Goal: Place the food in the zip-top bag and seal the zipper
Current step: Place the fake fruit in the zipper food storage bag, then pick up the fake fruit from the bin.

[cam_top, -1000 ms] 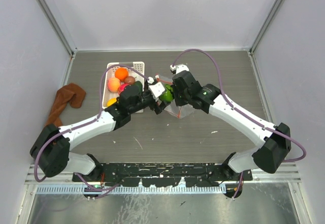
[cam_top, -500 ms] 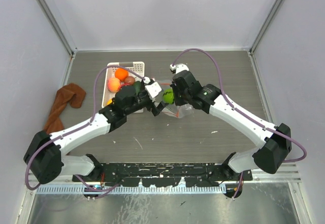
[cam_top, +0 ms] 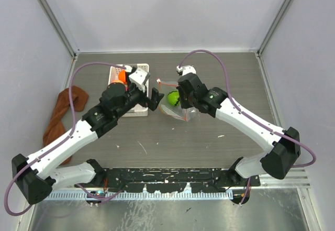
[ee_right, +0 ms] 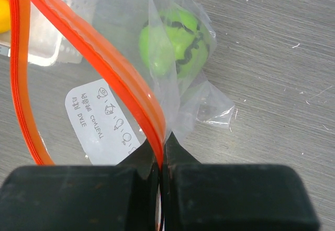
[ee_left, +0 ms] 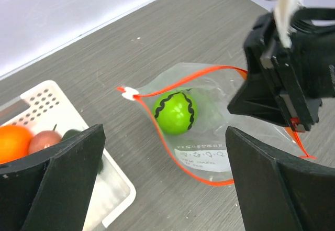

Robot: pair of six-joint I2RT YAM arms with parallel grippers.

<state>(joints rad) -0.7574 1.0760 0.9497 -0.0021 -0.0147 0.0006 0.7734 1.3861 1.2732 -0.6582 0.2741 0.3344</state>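
The bag (ee_left: 205, 162) lies open on the desk (cam_top: 209, 136) beside the basket (ee_left: 46, 104), a green fruit (ee_left: 174, 111) inside. The right end effector (ee_right: 162, 156) pinches its zipper (ee_right: 104, 66); the left end effector (ee_left: 165, 185) hangs released, empty, above it

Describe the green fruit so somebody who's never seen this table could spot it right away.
On the table, right of the white basket, lies a clear bag with an orange zipper, pinched by the right gripper. Inside is the green fruit: the only piece bagged, bright green with a wavy black line.
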